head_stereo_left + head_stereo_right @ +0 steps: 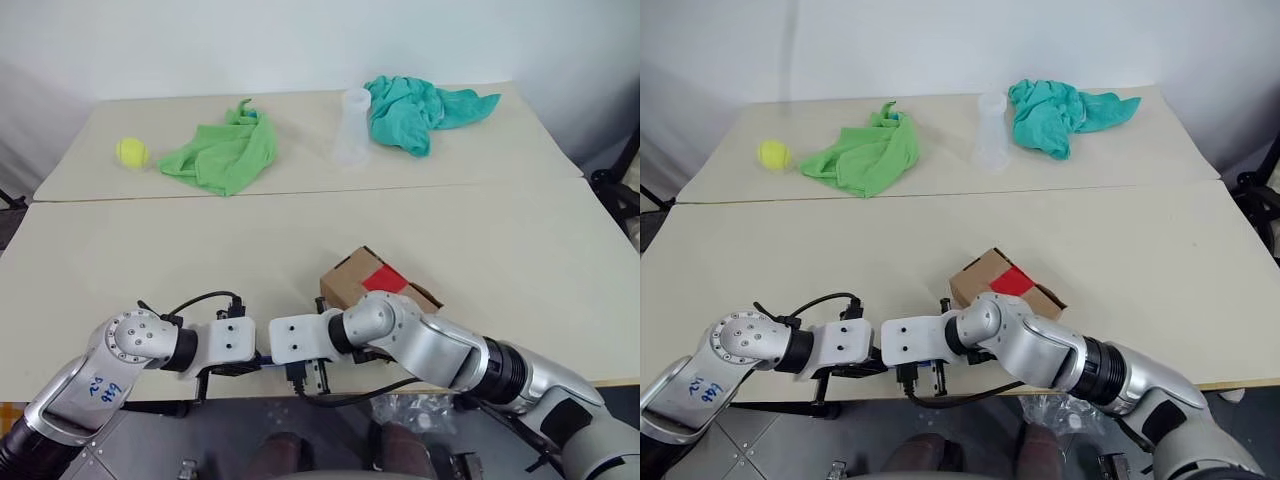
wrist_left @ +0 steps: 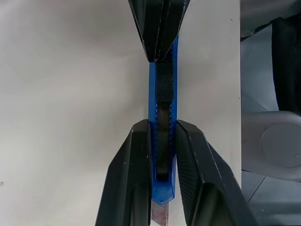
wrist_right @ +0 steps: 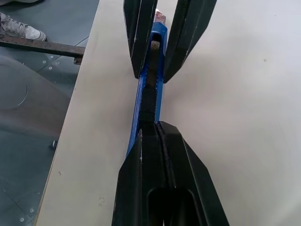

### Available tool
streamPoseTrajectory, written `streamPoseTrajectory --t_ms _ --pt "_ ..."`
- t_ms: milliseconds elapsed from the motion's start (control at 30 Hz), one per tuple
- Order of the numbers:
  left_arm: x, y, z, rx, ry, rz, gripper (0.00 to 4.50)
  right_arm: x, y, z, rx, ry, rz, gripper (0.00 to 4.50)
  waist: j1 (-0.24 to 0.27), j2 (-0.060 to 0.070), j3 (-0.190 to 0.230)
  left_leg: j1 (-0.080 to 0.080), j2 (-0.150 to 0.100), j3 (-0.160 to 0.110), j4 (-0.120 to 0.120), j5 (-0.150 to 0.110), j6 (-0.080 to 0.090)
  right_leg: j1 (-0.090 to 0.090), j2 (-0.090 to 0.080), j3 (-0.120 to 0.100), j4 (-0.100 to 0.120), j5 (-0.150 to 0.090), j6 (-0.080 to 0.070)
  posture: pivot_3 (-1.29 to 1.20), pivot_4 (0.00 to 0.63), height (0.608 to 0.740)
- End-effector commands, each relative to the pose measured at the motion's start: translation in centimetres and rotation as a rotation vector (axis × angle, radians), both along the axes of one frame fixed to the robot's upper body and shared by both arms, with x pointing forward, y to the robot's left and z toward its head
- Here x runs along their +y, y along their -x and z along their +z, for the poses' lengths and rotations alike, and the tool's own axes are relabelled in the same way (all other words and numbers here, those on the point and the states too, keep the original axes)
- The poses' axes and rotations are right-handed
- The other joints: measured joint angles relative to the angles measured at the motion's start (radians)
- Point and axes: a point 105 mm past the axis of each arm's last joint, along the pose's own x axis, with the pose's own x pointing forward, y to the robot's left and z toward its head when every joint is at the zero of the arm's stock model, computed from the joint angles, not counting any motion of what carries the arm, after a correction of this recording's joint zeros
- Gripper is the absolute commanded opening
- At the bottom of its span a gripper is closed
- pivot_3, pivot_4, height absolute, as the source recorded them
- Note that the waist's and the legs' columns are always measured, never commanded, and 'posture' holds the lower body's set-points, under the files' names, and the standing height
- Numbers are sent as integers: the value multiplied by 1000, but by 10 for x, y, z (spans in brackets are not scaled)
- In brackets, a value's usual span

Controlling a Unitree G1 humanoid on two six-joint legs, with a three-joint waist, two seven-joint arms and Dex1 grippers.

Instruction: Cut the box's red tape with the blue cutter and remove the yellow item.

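Two beige tables (image 1: 300,240) butted edge to edge, seam running side to side, far one (image 1: 300,130) up against a plain white wall (image 1: 300,40). Grey floor (image 3: 28,155) with small bolt marks, dark metal bar (image 3: 42,47) lying on it. Black chair (image 1: 622,190) at far right. Even, soft lighting.

The right pincer (image 3: 151,129) was shut on nothing, its tips against one end of the blue cutter (image 3: 149,99), over the pale worktop (image 3: 244,117) near its edge. The left pincer (image 3: 160,52) gripped the cutter's other end, blade tip showing beyond it. Grey floor (image 3: 33,117) lay beside the worktop
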Motion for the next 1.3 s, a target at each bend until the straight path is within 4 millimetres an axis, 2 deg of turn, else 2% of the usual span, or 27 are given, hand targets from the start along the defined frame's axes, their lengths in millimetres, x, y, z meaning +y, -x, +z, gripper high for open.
streamPoseTrajectory --t_ms 33,267,400,500,533,633,833,967,1100,1300 --pt "5 14 -38 159 -49 44 437 1 2 -5 17 6 5 28 0 0 0 0 0 0 0 0 0 0 0 0 0 0 0 0 150 740" --pt "4 10 -39 151 -50 48 437 3 -3 -7 25 -9 -14 28 3 0 0 0 -1 -1 0 0 0 0 -1 0 0 0 0 0 150 740" --pt "5 8 -39 145 -49 56 437 0 -9 -1 14 -34 -38 28 4 0 0 0 -1 -1 0 0 0 1 -1 0 0 0 0 0 150 740" --pt "6 5 -39 133 -40 71 437 -4 -17 22 9 -118 -77 28 6 0 0 0 -1 -2 0 -1 -2 1 -2 0 -1 0 0 0 150 740" --pt "7 1 -38 117 -32 85 437 -7 -21 35 15 -165 -96 28 6 0 0 0 -1 -2 0 -1 -2 0 -2 0 -1 0 0 0 150 740" --pt "8 -6 -37 87 -12 103 437 -19 -29 56 23 -229 -127 28 10 0 0 0 -2 -3 0 -1 -2 1 -3 0 -1 1 1 0 150 740" --pt "6 -16 -35 48 25 122 437 -49 -45 74 34 -270 -220 28 17 0 1 -1 -2 -5 0 -1 -3 1 -4 1 -1 1 1 0 150 740" --pt "5 -14 -42 76 7 105 437 -53 -37 63 58 -216 -190 28 19 0 1 -1 -2 -5 0 0 -3 1 -4 0 -1 1 2 0 150 740" --pt "8 -12 -46 128 -52 97 437 -40 -14 41 73 -131 -89 28 20 0 1 -2 -2 -6 0 0 -4 1 -4 1 -1 1 1 0 150 740" --pt "11 -12 -46 133 -102 90 437 -29 -15 26 39 -83 -80 28 19 0 1 -2 -2 -6 0 0 -4 1 -4 0 -2 1 1 0 150 740"
